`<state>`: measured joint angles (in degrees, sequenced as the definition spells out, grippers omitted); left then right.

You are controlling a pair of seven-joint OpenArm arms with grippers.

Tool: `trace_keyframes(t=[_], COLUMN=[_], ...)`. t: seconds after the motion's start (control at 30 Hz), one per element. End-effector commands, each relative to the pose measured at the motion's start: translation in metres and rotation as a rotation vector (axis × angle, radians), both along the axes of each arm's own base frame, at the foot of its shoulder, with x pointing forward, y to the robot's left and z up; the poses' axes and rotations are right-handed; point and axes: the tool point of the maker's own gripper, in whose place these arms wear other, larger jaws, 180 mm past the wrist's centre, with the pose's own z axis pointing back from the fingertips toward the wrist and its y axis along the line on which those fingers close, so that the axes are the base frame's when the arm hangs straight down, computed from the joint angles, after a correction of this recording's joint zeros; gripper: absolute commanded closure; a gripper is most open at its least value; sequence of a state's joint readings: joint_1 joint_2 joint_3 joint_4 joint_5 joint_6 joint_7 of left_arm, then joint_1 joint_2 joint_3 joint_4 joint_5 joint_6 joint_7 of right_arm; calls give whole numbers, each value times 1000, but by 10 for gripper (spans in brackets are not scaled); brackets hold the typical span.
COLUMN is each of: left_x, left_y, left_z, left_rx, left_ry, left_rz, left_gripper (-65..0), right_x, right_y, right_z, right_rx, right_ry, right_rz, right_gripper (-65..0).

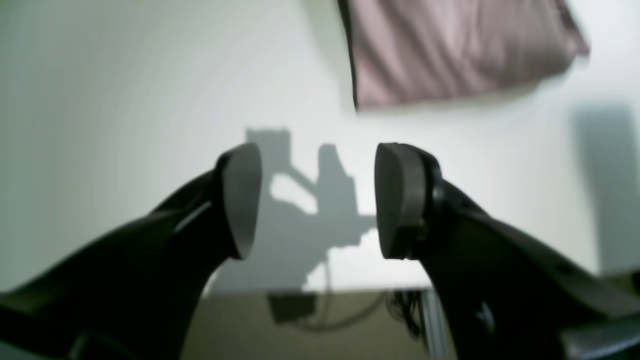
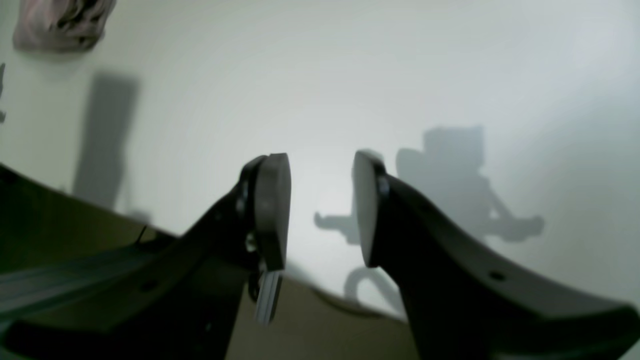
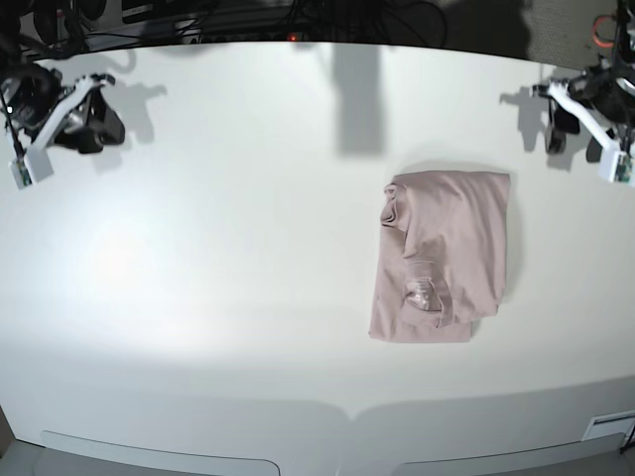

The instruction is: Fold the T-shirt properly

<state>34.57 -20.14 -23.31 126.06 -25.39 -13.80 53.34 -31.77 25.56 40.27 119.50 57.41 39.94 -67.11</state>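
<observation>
The dusty pink T-shirt (image 3: 442,256) lies folded into a tall rectangle on the white table (image 3: 218,258), right of centre. Part of it shows at the top of the left wrist view (image 1: 450,50) and a bunched corner at the top left of the right wrist view (image 2: 62,22). My left gripper (image 3: 578,127) hovers at the table's far right corner, well away from the shirt, open with nothing between its fingers (image 1: 318,200). My right gripper (image 3: 94,124) hangs at the far left corner, also open and empty (image 2: 321,207).
Cables and dark equipment (image 3: 248,15) lie beyond the table's back edge. In both wrist views the table edge (image 1: 350,289) runs just below the fingers, with floor and cables past it.
</observation>
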Motion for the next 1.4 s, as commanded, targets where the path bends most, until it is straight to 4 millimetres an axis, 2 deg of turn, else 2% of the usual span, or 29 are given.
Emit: trace_keyframes(t=[0.0,0.23,0.4,0.53,0.6,0.73,0.87,0.97,1.1,1.23,1.37], left_x=[-3,-59,-123,-169,-180,-191,-213,-245,-277,-300,-306], left_y=[1,2,-1,1,0,-1,24,45,59,53,41], left_z=[4,-24,-41,-45,-44,-52,-83,-115,-161,-207,-242], left_rx=[12,18,29,36,26,-5,-23,-50,-135,-242,-311], left_ry=[1,201,398,529,543,534,588,686,735,786,788], left_rz=[-11,-10,-84,-103,-109,-118,-29,35,156,310,418], left_gripper=[-338,-338,-338,-338,-338,-338,-338,-338,-338,-338,-338], right_x=[-4,-72,-129,-169,-184,-201,-228,-251,-281,-278,-283], right_y=[1,-1,8,16,19,27,34,41,47,64,75], right_z=[7,-18,-33,-37,-37,-47,-83,-121,-174,-221,-257], right_rx=[0,-6,37,67,81,120,140,138,96,147,125], right_ry=[-9,200,360,464,504,557,649,719,840,868,947], right_rz=[15,-21,-67,-108,-124,-141,-161,-150,-75,-84,-45], right_gripper=[-224,-225,-224,-225,-224,-225,-225,-225,-225,-225,-225])
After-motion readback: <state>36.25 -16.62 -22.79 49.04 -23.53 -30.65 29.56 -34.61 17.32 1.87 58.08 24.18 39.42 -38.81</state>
